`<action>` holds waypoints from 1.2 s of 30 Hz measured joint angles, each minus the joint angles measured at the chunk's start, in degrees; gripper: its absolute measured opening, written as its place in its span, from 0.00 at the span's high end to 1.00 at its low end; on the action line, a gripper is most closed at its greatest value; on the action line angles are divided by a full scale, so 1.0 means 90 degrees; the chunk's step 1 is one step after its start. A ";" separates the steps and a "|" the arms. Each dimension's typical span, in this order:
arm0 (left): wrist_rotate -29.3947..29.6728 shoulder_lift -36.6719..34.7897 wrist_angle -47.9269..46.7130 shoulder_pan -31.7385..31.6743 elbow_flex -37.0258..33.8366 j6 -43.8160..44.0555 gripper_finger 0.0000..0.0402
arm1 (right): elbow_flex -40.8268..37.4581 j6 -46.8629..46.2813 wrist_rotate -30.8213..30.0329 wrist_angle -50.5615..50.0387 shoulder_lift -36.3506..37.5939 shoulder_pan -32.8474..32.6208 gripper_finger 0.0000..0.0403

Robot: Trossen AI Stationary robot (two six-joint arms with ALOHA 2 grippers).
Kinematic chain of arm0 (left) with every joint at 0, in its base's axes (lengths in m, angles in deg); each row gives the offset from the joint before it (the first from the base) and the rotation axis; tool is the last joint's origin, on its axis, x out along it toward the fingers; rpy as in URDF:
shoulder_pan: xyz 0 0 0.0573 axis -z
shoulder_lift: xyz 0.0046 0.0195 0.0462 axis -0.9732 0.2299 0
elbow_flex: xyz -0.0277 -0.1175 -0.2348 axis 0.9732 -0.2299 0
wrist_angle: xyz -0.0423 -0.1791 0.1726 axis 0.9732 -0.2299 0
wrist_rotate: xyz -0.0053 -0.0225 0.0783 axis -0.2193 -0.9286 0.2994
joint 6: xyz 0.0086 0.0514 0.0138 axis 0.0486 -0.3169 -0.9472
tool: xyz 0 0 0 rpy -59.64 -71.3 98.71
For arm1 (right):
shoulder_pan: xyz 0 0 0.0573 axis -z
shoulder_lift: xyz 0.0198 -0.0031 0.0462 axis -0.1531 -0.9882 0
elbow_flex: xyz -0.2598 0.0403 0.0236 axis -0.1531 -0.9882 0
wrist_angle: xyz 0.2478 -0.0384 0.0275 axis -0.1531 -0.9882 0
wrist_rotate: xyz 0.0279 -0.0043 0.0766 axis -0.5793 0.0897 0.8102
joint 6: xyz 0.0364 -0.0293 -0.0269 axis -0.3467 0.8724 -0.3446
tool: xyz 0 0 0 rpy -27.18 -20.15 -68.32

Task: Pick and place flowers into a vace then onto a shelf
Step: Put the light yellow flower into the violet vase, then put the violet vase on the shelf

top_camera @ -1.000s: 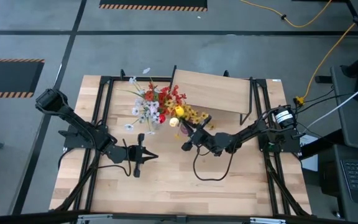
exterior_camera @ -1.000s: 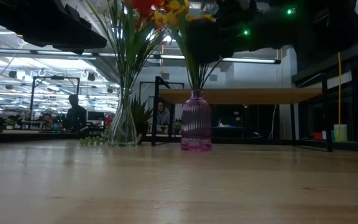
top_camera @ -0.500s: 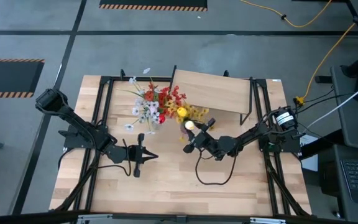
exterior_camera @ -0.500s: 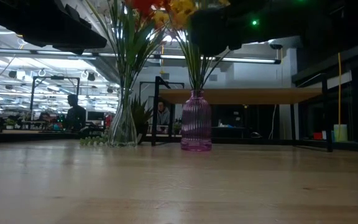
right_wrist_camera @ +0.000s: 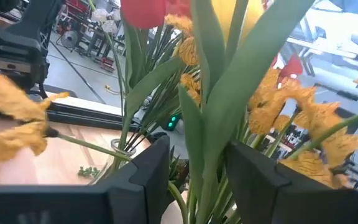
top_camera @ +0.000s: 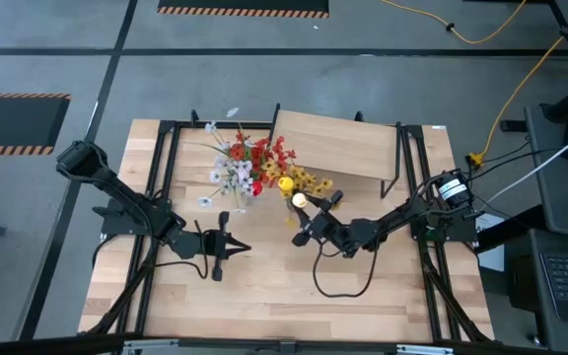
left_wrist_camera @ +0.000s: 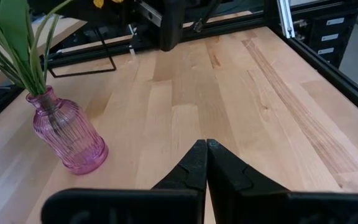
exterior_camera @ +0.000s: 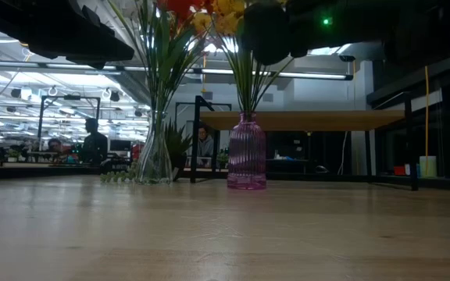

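Note:
The flowers, with yellow and orange blossoms [top_camera: 294, 187], stand in a ribbed pink vase [exterior_camera: 246, 152] near the table's middle. The same vase shows in the left wrist view [left_wrist_camera: 67, 134]. My right gripper [top_camera: 311, 215] is open at blossom height on the bunch's right side. Its green stems and leaves [right_wrist_camera: 207, 124] pass between the two fingers, and I see no touch. My left gripper [top_camera: 233, 247] hovers shut over the table, left of the vase and nearer the front edge. The shelf [top_camera: 338, 143] stands on black legs at the back.
A clear glass vase [exterior_camera: 155, 156] with red and white flowers [top_camera: 240, 166] stands left of the pink one. Bare tabletop [top_camera: 264, 296] lies toward the near edge. Black frame rails [top_camera: 161, 197] run along both sides. People show in the room behind.
My right gripper has opened and let go of the stems in the pink vase. It has barely moved and stays by the bunch. The yellow and orange blossoms have shifted slightly and stay in the vase.

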State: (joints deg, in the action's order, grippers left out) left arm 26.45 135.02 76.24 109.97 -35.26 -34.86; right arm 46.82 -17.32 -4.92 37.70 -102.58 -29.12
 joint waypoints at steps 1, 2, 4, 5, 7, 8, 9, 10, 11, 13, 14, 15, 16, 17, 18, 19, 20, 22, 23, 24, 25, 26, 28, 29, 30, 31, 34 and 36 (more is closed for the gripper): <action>0.0000 0.0000 0.0001 0.0000 0.0000 0.0000 0.99 | 0.0000 0.0089 0.0001 0.0068 0.0000 -0.0006 0.62; 0.0000 0.0000 0.0001 0.0000 0.0000 0.0000 0.99 | 0.0000 0.0186 -0.0008 0.0144 0.0000 -0.0020 0.62; 0.0000 0.0000 0.0001 0.0000 0.0000 0.0000 0.99 | 0.0002 0.0276 -0.0017 0.0254 0.0000 -0.0054 0.62; 0.0000 0.0000 -0.0001 0.0000 0.0000 -0.0002 0.99 | 0.0011 0.0281 -0.0019 0.0283 0.0000 -0.0069 0.62; 0.0000 0.0000 -0.0001 0.0000 0.0000 -0.0002 1.00 | 0.0061 0.0284 -0.0022 0.0222 0.0054 -0.0103 0.62; 0.0000 0.0000 -0.0005 0.0002 0.0000 -0.0002 1.00 | 0.0119 0.0288 -0.0022 0.0194 0.0067 -0.0122 0.62; 0.0000 0.0000 -0.0015 0.0000 0.0000 -0.0002 0.99 | 0.0168 0.0358 -0.0020 0.0187 0.0070 -0.0150 0.62; 0.0000 0.0000 -0.0023 0.0000 0.0000 -0.0005 0.99 | 0.0217 0.0463 -0.0040 0.0166 0.0070 -0.0177 0.62; 0.0000 0.0000 -0.0023 0.0000 0.0000 -0.0004 0.99 | 0.0297 0.0637 -0.0113 0.0133 0.0070 -0.0215 0.62; -0.0004 0.0000 -0.0023 0.0000 0.0000 -0.0005 0.99 | 0.0487 0.0956 -0.0441 0.0089 0.0070 -0.0298 0.62; -0.0015 0.0000 -0.0023 0.0000 0.0000 -0.0005 0.99 | 0.0579 0.1103 -0.0684 0.0064 0.0070 -0.0338 0.62; -0.0017 0.0000 -0.0023 0.0002 0.0000 -0.0005 0.99 | 0.0665 0.1264 -0.0933 0.0046 0.0070 -0.0387 0.62; -0.0019 0.0000 -0.0023 0.0000 0.0000 -0.0005 0.99 | 0.0754 0.1415 -0.1084 0.0030 0.0070 -0.0439 0.62; -0.0027 0.0000 -0.0025 0.0001 0.0000 -0.0005 0.99 | 0.0838 0.1545 -0.1150 0.0038 0.0070 -0.0489 0.62; -0.0026 0.0000 -0.0025 0.0000 0.0000 -0.0007 0.99 | 0.0893 0.1625 -0.1169 0.0043 0.0073 -0.0540 0.62; -0.0027 0.0000 -0.0025 0.0001 0.0000 -0.0007 1.00 | 0.0935 0.1728 -0.1181 0.0037 0.0073 -0.0594 0.62; -0.0027 0.0000 -0.0025 0.0002 0.0000 -0.0007 1.00 | 0.0978 0.1774 -0.1188 0.0024 0.0072 -0.0652 0.62; -0.0030 0.0000 -0.0025 0.0000 0.0000 -0.0007 0.99 | 0.1053 0.1899 -0.1190 0.0026 0.0073 -0.0752 0.62; -0.0048 0.0000 -0.0025 0.0000 0.0000 -0.0007 0.99 | 0.1100 0.1962 -0.1239 0.0025 0.0073 -0.0798 0.62; -0.0083 0.0000 -0.0025 0.0000 0.0000 -0.0007 0.99 | 0.1153 0.2067 -0.1361 0.0021 0.0071 -0.0837 0.62; -0.0141 0.0000 -0.0026 0.0000 0.0000 -0.0007 0.99 | 0.1213 0.2124 -0.1529 0.0024 0.0073 -0.0877 0.62; -0.0183 0.0000 -0.0028 0.0000 0.0000 -0.0007 0.99 | 0.1265 0.2223 -0.1670 0.0026 0.0071 -0.0910 0.62; -0.0292 0.0000 -0.0028 0.0000 0.0000 -0.0007 0.99 | 0.1363 0.2369 -0.1932 0.0029 0.0073 -0.0981 0.62; -0.0343 0.0000 -0.0028 0.0002 0.0000 -0.0010 0.99 | 0.1422 0.2440 -0.2029 0.0025 0.0073 -0.1027 0.62; -0.0357 0.0000 -0.0028 0.0002 0.0000 -0.0010 0.99 | 0.1487 0.2543 -0.2108 0.0026 0.0073 -0.1075 0.62; -0.0361 0.0000 -0.0028 0.0002 0.0000 -0.0010 1.00 | 0.1551 0.2596 -0.2171 0.0032 0.0073 -0.1132 0.62; -0.0360 0.0000 -0.0028 0.0002 0.0000 -0.0010 1.00 | 0.1749 0.2821 -0.2370 0.0029 0.0073 -0.1331 0.62; -0.0362 0.0000 -0.0028 0.0002 0.0000 -0.0010 0.99 | 0.1888 0.2952 -0.2458 0.0038 0.0072 -0.1492 0.62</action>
State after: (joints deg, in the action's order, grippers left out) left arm 23.18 135.02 75.99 109.99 -35.26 -34.95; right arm 63.81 9.25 -27.03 38.05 -101.93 -42.55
